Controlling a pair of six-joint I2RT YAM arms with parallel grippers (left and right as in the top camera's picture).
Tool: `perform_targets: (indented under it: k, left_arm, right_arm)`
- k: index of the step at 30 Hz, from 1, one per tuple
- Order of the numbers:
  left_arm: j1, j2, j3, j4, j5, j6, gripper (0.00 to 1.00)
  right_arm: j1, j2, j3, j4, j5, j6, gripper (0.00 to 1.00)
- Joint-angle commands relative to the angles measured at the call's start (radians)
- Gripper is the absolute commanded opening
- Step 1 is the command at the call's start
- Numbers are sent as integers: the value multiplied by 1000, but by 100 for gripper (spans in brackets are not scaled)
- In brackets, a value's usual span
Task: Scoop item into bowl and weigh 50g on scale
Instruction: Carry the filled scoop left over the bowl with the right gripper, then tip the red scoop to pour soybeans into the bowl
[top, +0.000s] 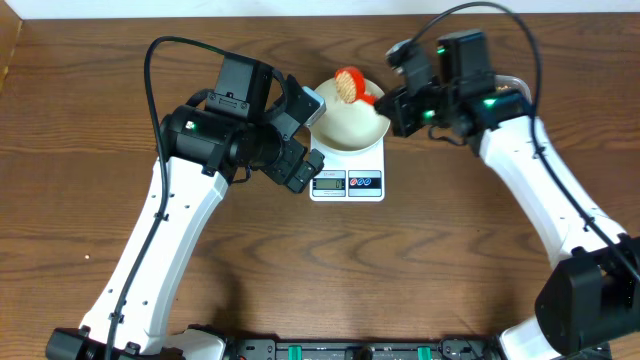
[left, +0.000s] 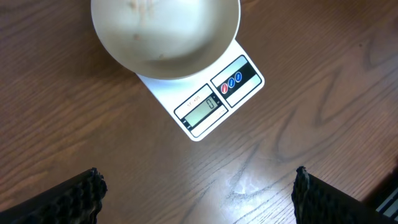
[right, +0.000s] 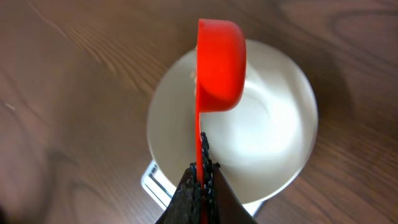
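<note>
Overhead, my right claw (top: 388, 103) grips the red scoop (top: 352, 80), beans (top: 348, 89) apparently inside it, over the bowl (top: 345, 128) on the scale (top: 347, 184); my left claw (left: 198, 193) hangs open above the tabletop (left: 323, 93).

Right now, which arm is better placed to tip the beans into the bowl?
The right. The right fingers are shut on the red scoop, which holds beans above the white bowl on the scale. The left fingers are open and empty.

Dark wooden table (top: 80, 150), white scale (top: 347, 183) resting on it
</note>
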Motion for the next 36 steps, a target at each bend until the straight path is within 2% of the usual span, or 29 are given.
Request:
perform_targets:
  k: [1,16,23,29,33,36]
  left_arm:
    - [-1,7,17,-3,9,-2,98]
    - [-1,7,17,-3,9,-2,98]
    - [-1,7,17,-3,9,-2,98]
    - [-1,7,17,-3,9,-2,98]
    - [-1,7,17,-3,9,-2,98]
    - [-1,7,17,-3,9,-2,98]
  right_arm:
    - [44,-11,3,-9,180,-76,1]
    - [106,-11,3,-9,362,-188,1]
    - [147,-11,3,-8,419,-349,1]
    - [188,-11,3,-8,531,-422,1]
    - [198,-11,3,-3,586,-431,1]
    - [196,-11,3,-3,581,-369,1]
